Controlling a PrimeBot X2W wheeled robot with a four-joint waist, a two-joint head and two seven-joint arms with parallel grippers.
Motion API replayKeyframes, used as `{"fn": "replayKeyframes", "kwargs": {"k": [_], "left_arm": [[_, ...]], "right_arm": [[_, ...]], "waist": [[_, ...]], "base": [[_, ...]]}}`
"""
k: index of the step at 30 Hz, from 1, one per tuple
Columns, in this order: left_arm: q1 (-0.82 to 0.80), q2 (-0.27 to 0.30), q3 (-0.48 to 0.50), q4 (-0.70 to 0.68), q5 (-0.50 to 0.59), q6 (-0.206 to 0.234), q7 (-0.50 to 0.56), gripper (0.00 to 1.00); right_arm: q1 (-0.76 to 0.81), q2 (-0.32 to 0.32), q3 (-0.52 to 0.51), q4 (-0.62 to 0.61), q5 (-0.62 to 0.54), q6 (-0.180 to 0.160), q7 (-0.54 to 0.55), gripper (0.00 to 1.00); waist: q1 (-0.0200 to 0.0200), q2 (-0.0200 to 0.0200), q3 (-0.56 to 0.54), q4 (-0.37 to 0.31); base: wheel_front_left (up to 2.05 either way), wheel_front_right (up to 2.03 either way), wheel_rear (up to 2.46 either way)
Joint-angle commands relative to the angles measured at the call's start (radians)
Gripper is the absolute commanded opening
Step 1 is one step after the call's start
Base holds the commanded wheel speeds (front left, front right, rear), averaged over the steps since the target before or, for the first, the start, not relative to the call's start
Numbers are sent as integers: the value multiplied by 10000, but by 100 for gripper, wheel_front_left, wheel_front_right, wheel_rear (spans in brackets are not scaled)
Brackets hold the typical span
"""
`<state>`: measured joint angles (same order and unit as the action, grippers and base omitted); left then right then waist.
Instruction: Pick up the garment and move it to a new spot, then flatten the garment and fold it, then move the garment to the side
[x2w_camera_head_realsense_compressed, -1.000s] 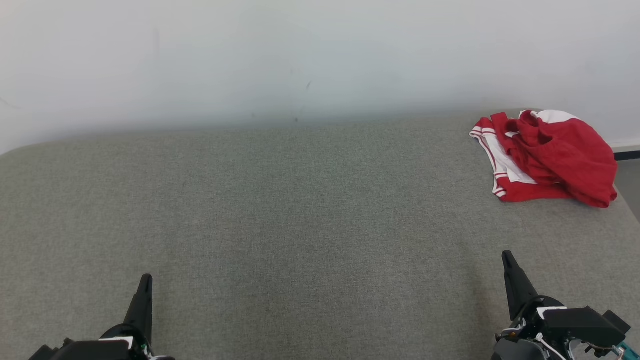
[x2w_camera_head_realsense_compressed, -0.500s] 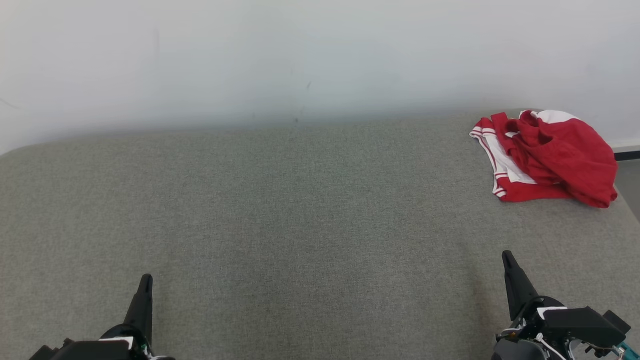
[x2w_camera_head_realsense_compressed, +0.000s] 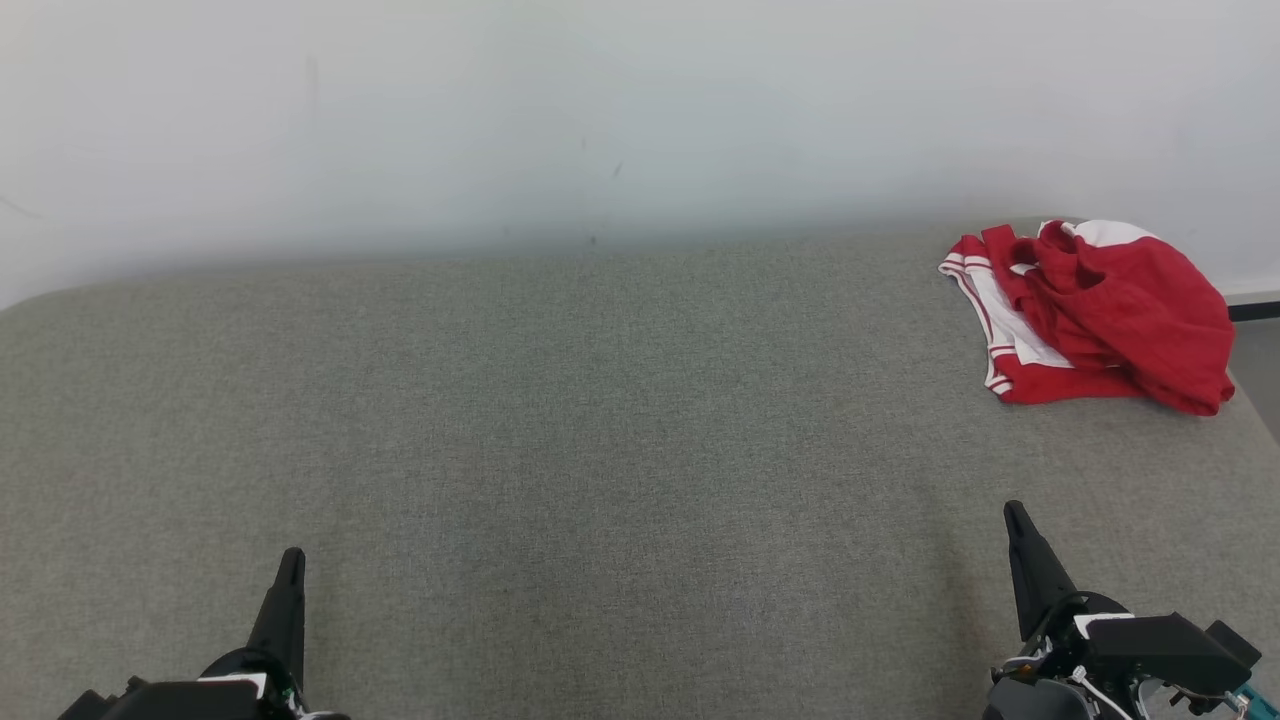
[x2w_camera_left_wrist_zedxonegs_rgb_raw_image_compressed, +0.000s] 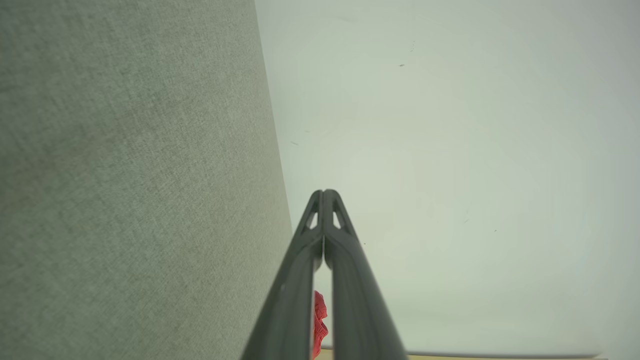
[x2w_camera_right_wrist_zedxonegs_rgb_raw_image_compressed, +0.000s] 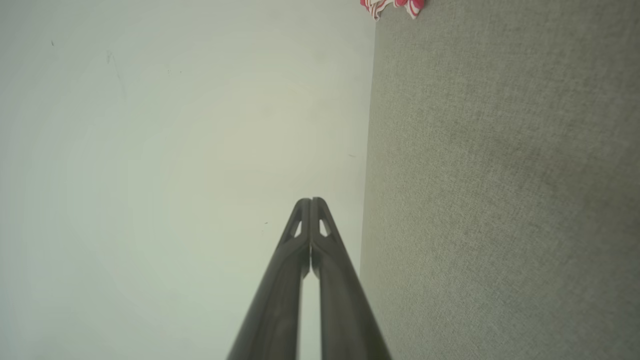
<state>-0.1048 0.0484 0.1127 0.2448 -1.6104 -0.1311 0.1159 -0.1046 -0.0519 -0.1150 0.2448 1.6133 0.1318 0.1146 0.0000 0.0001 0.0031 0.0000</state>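
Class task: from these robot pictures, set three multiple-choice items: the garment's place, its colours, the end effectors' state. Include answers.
1. Where on the grey surface does the garment lie? A far right corner; B far left corner; C centre.
2. Its colours? A blue, white; B red, white; C black.
3. The left end effector and right end effector are: A shut, empty; B open; C gripping cloth.
Answers: A, it lies crumpled far right; B, red cloth, white bands; A, fingers meet on nothing.
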Motion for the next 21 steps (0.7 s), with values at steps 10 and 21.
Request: {"fn": "replayKeyframes", "kwargs": {"k": [10, 21], "left_arm": [[-97, 34, 31, 13, -49, -12, 1, 0], [-97, 34, 32, 13, -49, -12, 1, 0]], "right_arm": [[-79, 24, -13, -9, -18, -21, 33, 0], [-79, 25, -13, -9, -19, -21, 34, 0]], "waist": [[0, -1, 0, 0], [0, -1, 0, 0]], "base": [[0, 0, 0], [0, 0, 0]]}}
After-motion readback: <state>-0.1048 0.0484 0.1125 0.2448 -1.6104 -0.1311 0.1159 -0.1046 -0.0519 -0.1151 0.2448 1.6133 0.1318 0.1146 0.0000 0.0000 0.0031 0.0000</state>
